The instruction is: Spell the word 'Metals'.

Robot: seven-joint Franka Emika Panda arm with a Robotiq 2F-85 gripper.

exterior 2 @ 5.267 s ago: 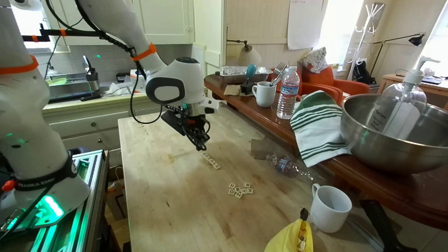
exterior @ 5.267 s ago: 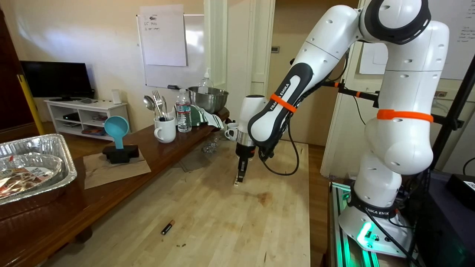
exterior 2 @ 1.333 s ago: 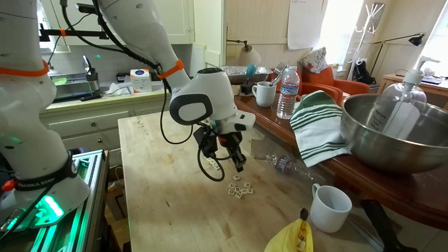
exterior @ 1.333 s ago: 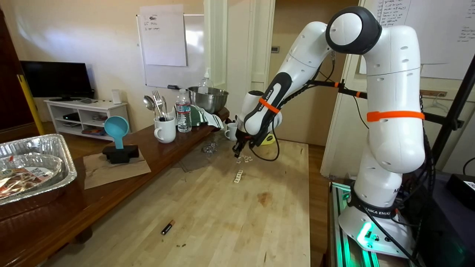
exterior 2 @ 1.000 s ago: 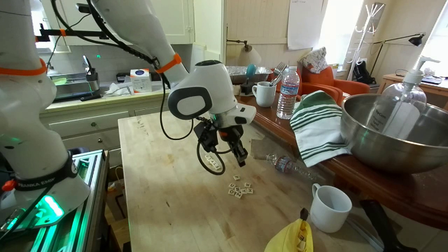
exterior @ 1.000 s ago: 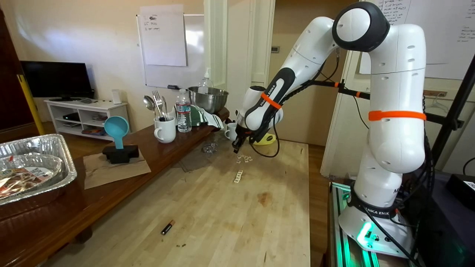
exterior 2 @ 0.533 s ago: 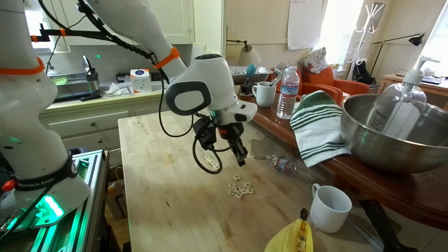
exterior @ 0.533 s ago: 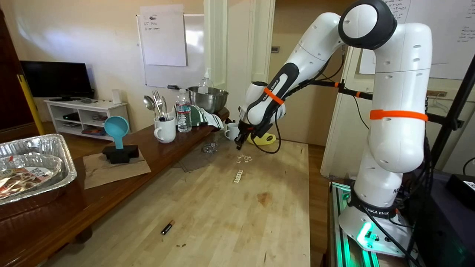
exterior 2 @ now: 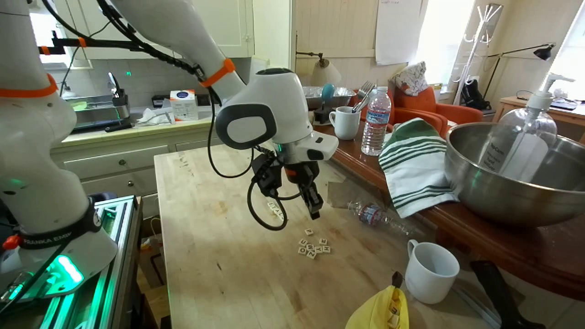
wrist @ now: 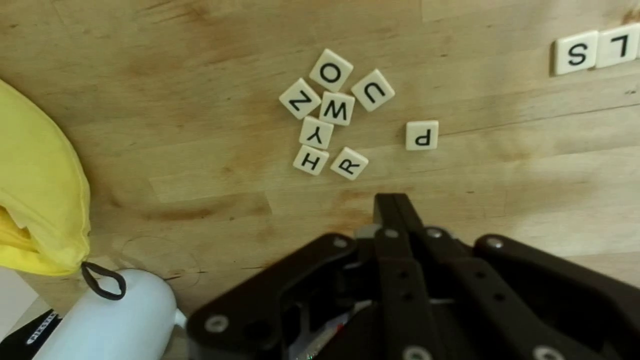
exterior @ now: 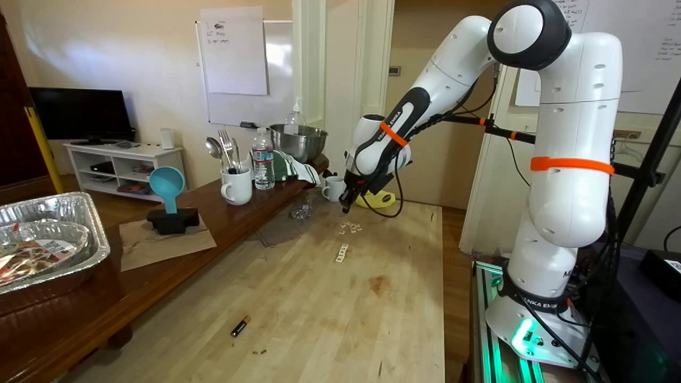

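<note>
Currently: one gripper [wrist: 392, 196], jaws together and holding nothing, above the table [exterior: 298, 319] and near the loose tiles [exterior 2: 318, 250]. One row of tiles [exterior: 342, 252], lying flat, seen in both exterior views; its S tile [wrist: 576, 53] and L tile [wrist: 618, 46], touching, enter the wrist view. One P tile [wrist: 422, 135], apart, between row and cluster. One M-or-W tile [wrist: 337, 108], reading uncertain, hemmed in among the loose tiles. Step in hand, as judged: supplying the opening M. Next move calls for: parting the jaws, lowering onto that tile.
</note>
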